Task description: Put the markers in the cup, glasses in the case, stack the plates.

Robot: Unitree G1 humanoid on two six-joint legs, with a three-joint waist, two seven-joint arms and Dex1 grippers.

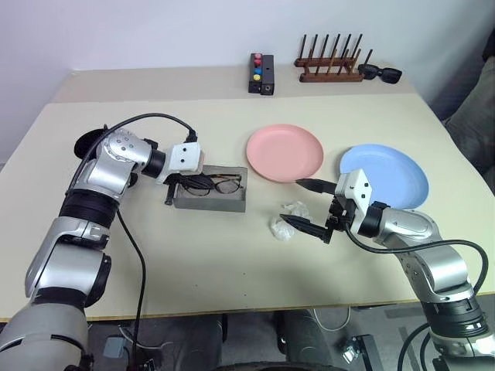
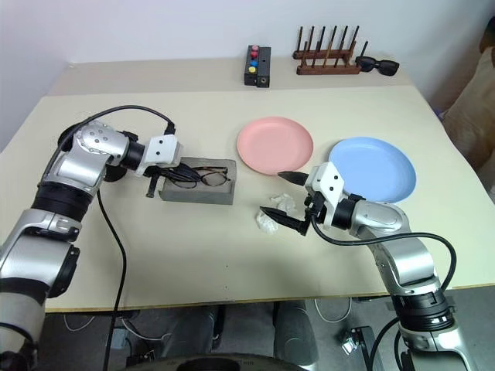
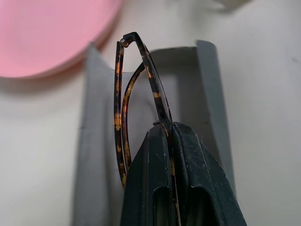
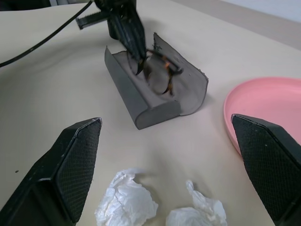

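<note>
Both head eyes look forward and down over the table (image 1: pixel 232 270); the left wrist view sits very close to the case (image 3: pixel 207 89), which the right wrist view sees at 12 o'clock, farther off

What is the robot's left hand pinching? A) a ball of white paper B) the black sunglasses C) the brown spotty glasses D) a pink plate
C: the left gripper is shut on the glasses, holding them over the open grey case.
</note>
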